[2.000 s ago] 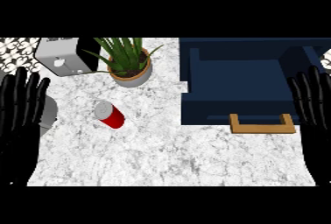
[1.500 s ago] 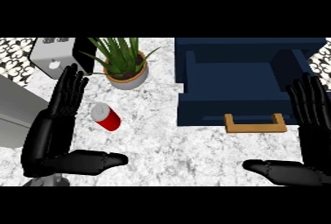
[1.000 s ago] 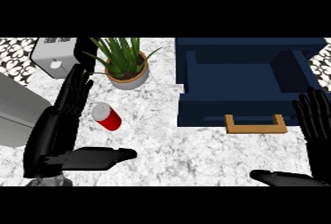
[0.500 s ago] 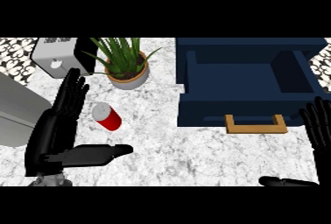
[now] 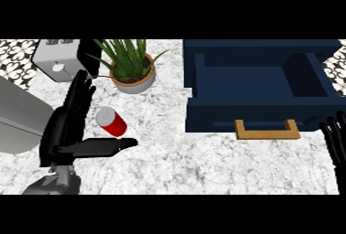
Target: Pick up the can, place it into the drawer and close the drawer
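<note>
Red can [image 5: 112, 123]: standing upright on the marble worktop [image 5: 202, 160], just right of the left hand [image 5: 64, 132]. Left hand: fingers [image 5: 79, 93] straight and close together, thumb below the can, possibly touching it. Right hand [image 5: 335, 141]: at right edge, fingers straight. Blue drawer [image 5: 260, 91]: open, wooden handle [image 5: 267, 130]. Potted plant [image 5: 132, 68]: behind the can.
</note>
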Robot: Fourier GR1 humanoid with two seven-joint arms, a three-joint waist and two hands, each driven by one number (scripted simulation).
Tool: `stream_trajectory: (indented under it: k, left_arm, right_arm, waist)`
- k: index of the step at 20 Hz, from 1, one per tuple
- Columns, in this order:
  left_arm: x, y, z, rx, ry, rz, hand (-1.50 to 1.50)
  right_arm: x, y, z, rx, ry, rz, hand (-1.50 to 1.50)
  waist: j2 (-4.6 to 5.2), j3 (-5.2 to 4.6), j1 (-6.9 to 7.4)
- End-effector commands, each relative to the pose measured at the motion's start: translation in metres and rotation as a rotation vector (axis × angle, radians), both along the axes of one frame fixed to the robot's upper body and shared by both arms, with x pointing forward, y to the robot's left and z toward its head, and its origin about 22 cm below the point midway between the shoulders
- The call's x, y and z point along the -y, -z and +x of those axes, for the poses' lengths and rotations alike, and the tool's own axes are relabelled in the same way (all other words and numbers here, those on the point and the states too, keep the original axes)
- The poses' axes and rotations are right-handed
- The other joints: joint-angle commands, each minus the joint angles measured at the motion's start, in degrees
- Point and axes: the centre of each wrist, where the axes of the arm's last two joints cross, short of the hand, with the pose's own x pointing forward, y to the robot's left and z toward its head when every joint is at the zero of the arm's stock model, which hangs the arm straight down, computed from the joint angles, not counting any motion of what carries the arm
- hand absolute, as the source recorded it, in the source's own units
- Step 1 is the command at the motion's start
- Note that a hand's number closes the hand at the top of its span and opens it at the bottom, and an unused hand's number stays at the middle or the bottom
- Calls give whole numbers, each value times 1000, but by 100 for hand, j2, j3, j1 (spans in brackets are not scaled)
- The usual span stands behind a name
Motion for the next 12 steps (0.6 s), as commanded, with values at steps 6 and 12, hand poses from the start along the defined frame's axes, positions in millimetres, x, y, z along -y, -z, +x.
stream_trajectory:
  k: [6, 12]
  left_arm:
    - [1, 32, 15, -13, -27, 1, -150]
    - [-20, 71, 14, -52, -25, -6, -150]
  right_arm:
    - [17, 20, 19, -3, -13, -2, -150]
    - [20, 10, 4, 12, -2, -18, -150]
  waist:
    - [2, 1, 15]
    - [0, 0, 7]
